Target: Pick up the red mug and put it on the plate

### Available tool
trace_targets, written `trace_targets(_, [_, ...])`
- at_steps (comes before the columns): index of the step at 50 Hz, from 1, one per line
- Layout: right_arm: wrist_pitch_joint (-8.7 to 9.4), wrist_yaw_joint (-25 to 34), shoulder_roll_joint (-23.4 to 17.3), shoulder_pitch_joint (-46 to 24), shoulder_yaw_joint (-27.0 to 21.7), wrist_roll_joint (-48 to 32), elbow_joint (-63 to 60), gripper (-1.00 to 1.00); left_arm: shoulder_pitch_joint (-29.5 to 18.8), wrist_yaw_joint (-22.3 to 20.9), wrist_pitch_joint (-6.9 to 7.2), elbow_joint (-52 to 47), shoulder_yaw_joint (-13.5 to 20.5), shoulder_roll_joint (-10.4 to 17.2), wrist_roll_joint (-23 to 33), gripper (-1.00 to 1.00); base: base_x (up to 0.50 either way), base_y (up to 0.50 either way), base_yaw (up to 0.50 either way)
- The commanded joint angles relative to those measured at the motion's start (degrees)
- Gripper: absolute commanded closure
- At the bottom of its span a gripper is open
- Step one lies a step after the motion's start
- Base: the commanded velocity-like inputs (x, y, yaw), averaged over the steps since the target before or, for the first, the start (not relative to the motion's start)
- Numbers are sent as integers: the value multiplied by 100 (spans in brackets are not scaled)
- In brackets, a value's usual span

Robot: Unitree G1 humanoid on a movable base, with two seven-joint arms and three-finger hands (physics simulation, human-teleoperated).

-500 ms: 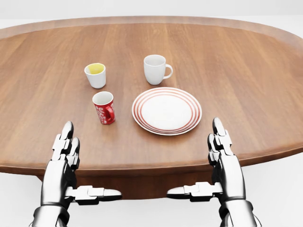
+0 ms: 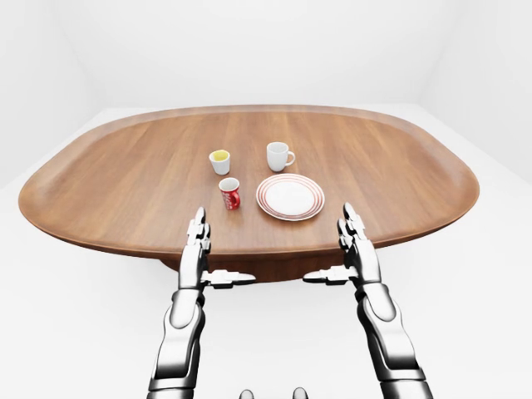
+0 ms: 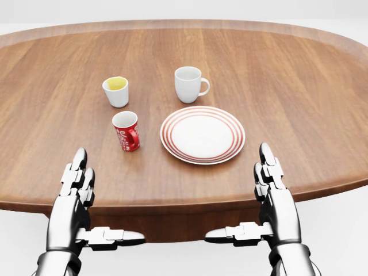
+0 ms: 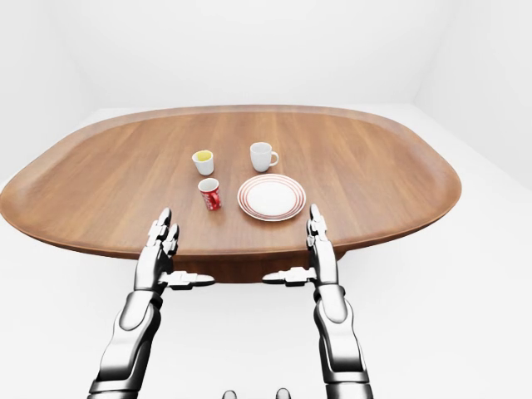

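Observation:
The red mug (image 3: 126, 131) stands upright on the wooden table (image 3: 287, 69), just left of the white plate with red rings (image 3: 202, 134). My left hand (image 3: 95, 201) is open at the table's near edge, below and left of the mug, thumb out to the right. My right hand (image 3: 253, 198) is open at the near edge, below and right of the plate, thumb out to the left. Both hands are empty and touch nothing.
A white cup with a yellow inside (image 3: 116, 91) stands above the red mug. A white mug (image 3: 190, 84) stands above the plate. The oval table stands on a white floor with white walls around (image 2: 266, 50).

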Motion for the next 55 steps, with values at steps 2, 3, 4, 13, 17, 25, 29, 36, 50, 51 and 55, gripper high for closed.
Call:
trace_targets(2, [-6, -5, -15, -20, -8, -81, 55, -100, -4, -7, -17, 17, -7, 3, 26, -100, 0, 0, 0])
trace_targets(3, [-4, -9, -15, -19, -8, -89, 54, -100, -1, -5, -19, 9, -7, 4, 31, -100, 0, 0, 0])
trace_targets(4, [-4, -8, -15, -16, -6, -95, 50, -100, 6, -4, -15, -11, -6, 7, 38, -100, 0, 15, 0])
trace_targets(13, [-48, 8, -35, -47, -48, -98, 170, -100, 36, -9, 29, -108, 8, 7, 26, -100, 0, 22, 0])
trace_targets(17, [-58, 7, -34, -49, -47, -109, 193, -100, 30, -6, 23, -91, 9, 6, 33, -100, 0, 25, 0])
trace_targets(25, [-91, 17, -43, -10, -14, -206, 227, -100, 58, -14, 16, -104, -4, 2, 48, -100, 0, 29, 0])
trace_targets(29, [-85, 21, -38, -12, -25, -201, 229, -100, 54, -8, 4, -83, -13, -2, 60, -100, 0, 35, 0])
trace_targets(36, [-75, 27, -26, -17, -18, -199, 240, -100, 36, -3, -12, -39, -17, -4, 67, -100, 0, 35, 0])
trace_targets(50, [148, -88, -20, -159, -64, -49, 225, -100, -327, 44, -229, 856, -27, 34, 274, -100, 0, 6, 0])
trace_targets(51, [153, -89, -21, -159, -62, -47, 219, -100, -331, 35, -194, 824, -25, 34, 261, -100, 0, 0, 0])
trace_targets(55, [449, -105, -61, -346, -115, 13, 109, -100, -390, 14, 143, 380, 24, 38, 132, -100, 0, 0, 0])
